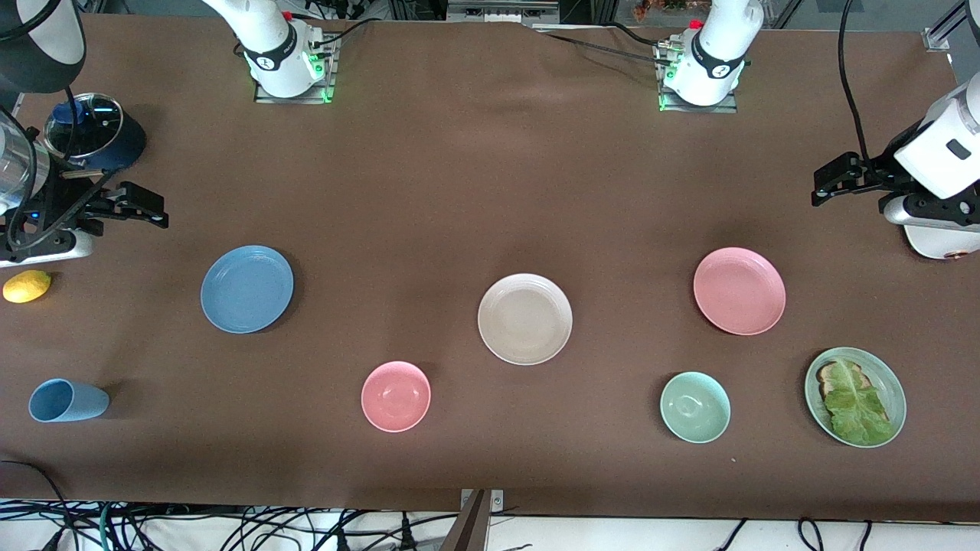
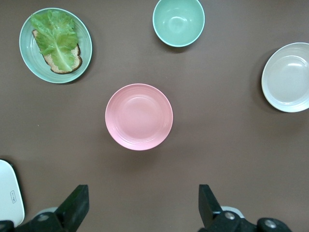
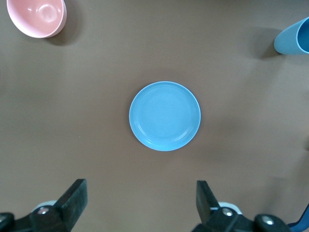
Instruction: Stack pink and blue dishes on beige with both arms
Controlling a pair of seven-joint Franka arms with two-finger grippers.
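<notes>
Three flat plates lie in a row across the brown table. The beige plate (image 1: pixel 524 318) (image 2: pixel 288 77) is in the middle. The blue plate (image 1: pixel 246 288) (image 3: pixel 165 116) lies toward the right arm's end and the pink plate (image 1: pixel 739 291) (image 2: pixel 139 116) toward the left arm's end. My right gripper (image 1: pixel 155 212) (image 3: pixel 140 203) hangs open over bare table beside the blue plate, holding nothing. Over bare table beside the pink plate, my left gripper (image 1: pixel 823 187) (image 2: pixel 142 205) is also open and holds nothing.
Nearer the front camera are a blue cup (image 1: pixel 67 400) on its side, a pink bowl (image 1: pixel 396 396), a pale green bowl (image 1: pixel 694 407) and a green plate with toast and lettuce (image 1: pixel 855 396). A lemon (image 1: pixel 27 286) and a glass-lidded pot (image 1: pixel 92 130) sit at the right arm's end.
</notes>
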